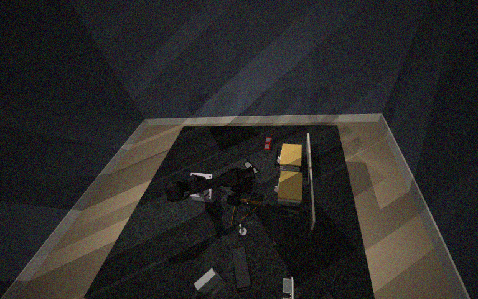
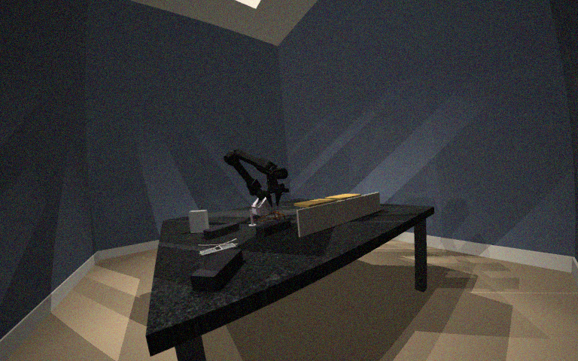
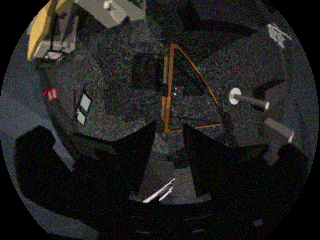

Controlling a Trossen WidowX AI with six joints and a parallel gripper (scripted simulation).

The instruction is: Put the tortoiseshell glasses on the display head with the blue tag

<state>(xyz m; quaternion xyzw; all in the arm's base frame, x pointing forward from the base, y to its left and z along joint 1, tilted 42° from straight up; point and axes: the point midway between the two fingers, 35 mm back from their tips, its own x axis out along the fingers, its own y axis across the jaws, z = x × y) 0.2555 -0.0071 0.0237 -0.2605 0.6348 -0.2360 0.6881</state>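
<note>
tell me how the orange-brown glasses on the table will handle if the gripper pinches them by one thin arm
The glasses look like thin wire-like bars lying flat with temples spread, so they are probably light and may swing or twist in a one-arm pinch. The slim temples seem likely to flex or slip. The gripper hovers just above, holding nothing, half closed.

The table (image 2: 298, 272) has a dark, speckled, stone-like top with a faint sheen. The arm (image 2: 255, 163) looks like matt black plastic or painted metal. Two blocks (image 1: 290, 154) carry flat, matt yellow tops. The tortoiseshell glasses (image 3: 194, 94) show thin, smooth amber-brown rims. The upright board (image 2: 336, 213) is plain matt grey.
</note>
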